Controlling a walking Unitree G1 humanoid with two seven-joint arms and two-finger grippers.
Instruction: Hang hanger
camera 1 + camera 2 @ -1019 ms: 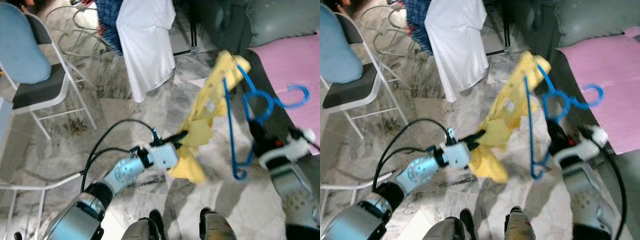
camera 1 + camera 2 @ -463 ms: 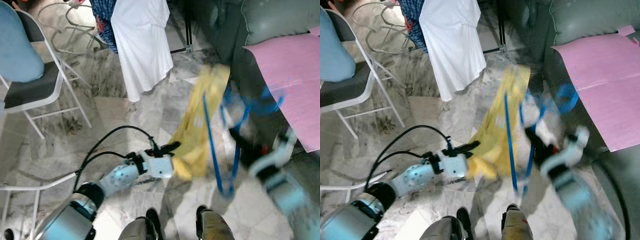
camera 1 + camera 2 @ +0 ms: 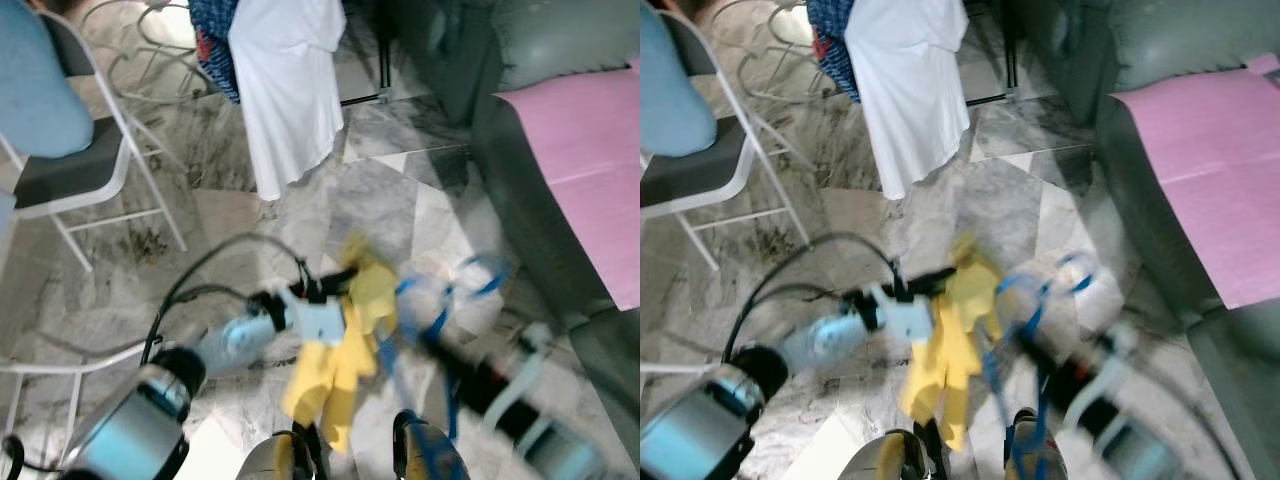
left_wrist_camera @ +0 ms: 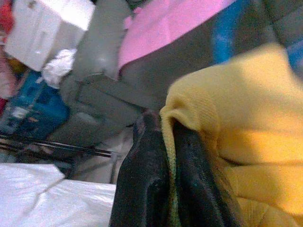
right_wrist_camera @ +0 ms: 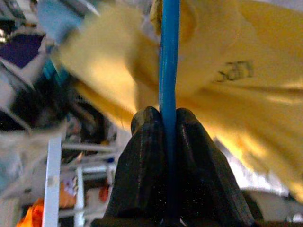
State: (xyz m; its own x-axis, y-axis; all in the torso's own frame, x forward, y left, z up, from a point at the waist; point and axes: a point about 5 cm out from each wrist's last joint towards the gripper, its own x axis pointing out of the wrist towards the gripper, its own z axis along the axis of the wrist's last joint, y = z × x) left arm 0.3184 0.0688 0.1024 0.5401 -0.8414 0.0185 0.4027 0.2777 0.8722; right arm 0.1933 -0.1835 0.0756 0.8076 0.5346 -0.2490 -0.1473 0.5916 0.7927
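Two pincers at work: left pincer (image 4: pixel 163 156) pinches the yellow shirt (image 3: pixel 345 345); right pincer (image 5: pixel 163 120) clamps the blue hanger (image 5: pixel 169 52), low above the floor (image 3: pixel 380 200). Risk: opposing pulls could drag the shirt off the hanger.

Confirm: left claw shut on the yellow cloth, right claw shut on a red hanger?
Not quite: the hanger is blue, not red. The right wrist view shows the right claw shut on its blue bar. The rest holds: the left wrist view shows the left claw shut on the yellow cloth.
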